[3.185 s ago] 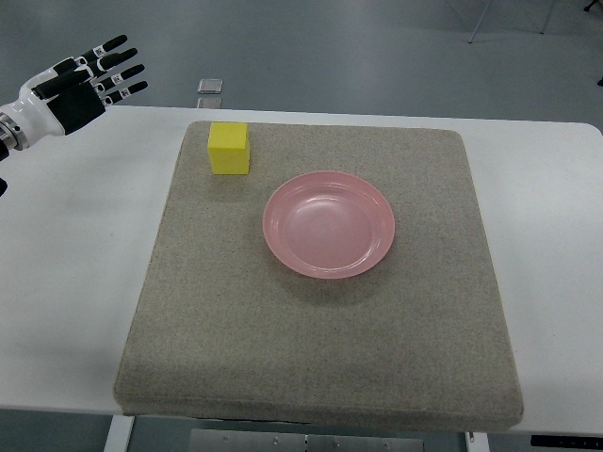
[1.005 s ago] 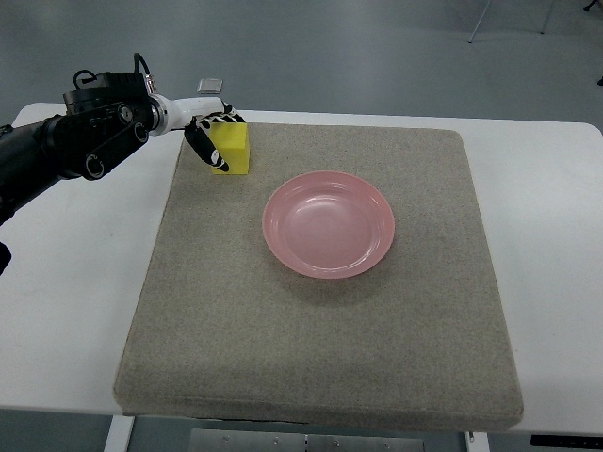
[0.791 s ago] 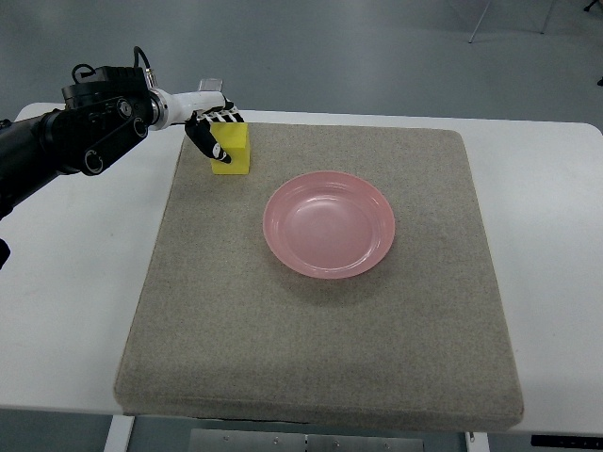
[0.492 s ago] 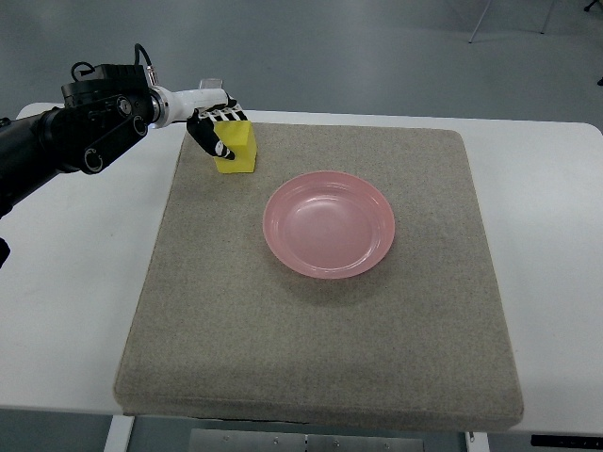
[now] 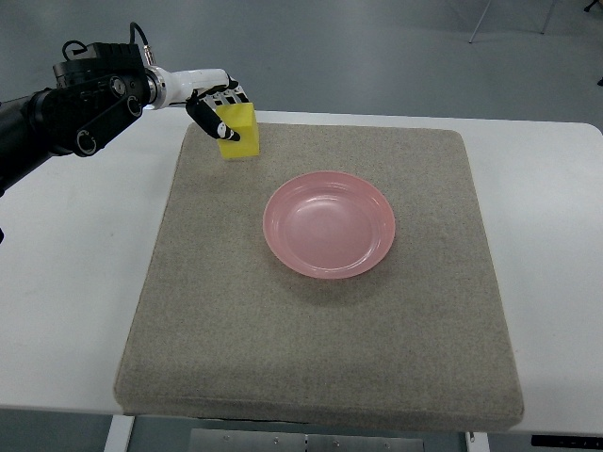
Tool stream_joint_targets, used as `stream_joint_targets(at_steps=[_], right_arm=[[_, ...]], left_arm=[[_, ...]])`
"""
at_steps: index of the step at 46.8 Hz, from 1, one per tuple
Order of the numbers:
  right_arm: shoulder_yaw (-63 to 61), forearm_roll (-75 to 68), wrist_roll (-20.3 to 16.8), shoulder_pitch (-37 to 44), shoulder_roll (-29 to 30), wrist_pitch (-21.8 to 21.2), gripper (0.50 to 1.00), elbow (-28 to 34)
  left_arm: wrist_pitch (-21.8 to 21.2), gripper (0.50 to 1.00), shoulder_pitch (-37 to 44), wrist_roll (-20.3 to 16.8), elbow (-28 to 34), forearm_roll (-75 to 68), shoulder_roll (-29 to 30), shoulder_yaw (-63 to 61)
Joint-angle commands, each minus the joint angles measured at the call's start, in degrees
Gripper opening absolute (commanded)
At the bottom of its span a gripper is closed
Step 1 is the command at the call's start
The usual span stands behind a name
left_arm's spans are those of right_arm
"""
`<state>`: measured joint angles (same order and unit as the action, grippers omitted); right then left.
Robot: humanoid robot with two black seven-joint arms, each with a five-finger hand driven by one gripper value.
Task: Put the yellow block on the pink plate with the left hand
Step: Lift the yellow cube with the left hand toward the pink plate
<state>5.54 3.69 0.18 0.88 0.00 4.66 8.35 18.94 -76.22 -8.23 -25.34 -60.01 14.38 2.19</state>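
Now, by parts:
Left hand [image 5: 219, 111]: at about 11 o'clock from the pink plate, over the far-left corner of the mat; dark fingers [image 5: 226, 131] curled around the yellow block, gripping it.
Left arm [image 5: 66, 113]: enters from the left edge, dark casing with a white wrist section, reaching toward 2 o'clock.
Yellow block [image 5: 240, 134]: held in the left hand, tilted, a lower corner pointing down at the mat; impossible to tell whether clear of the mat or just touching it.
Pink plate [image 5: 329, 223]: round, shallow, nothing in it; lies flat near the middle of the mat, slightly toward 12 o'clock; well apart from the block.
Mat [image 5: 320, 339]: grey-beige felt square, covers most of the table centre, carries the plate.
Table [image 5: 66, 282]: white, bare strips showing at 9 o'clock and 3 o'clock of the mat.
Small grey object [image 5: 216, 83]: on the floor beyond the far table edge, at about 11 o'clock from the block, hidden by the hand.
Floor [image 5: 377, 47]: grey, along the top.
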Motion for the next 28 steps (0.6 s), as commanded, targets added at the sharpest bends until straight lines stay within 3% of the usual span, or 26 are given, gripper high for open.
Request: stream_joint_targets(at_steps=[1, 13, 23, 28], right_arm=[[0.0, 0.0, 0.0, 0.0, 0.0, 0.0, 0.924, 0.0], [0.0, 0.0, 0.0, 0.0, 0.0, 0.0, 0.924, 0.0], [0.0, 0.0, 0.0, 0.0, 0.0, 0.0, 0.924, 0.0], [0.0, 0.0, 0.0, 0.0, 0.0, 0.0, 0.924, 0.0]], left_arm=[[3.7, 0.500, -1.5, -1.9, -0.1, 0.3, 0.9, 0.2], [15.8, 0.501, -4.3, -9.8, -3.3, 4.9, 4.9, 0.9], [16.1, 0.503, -4.1, -11.7, -18.8, 5.0, 12.6, 1.0], [14.9, 0.503, -4.1, -11.8, -23.1, 4.1, 13.3, 0.8]])
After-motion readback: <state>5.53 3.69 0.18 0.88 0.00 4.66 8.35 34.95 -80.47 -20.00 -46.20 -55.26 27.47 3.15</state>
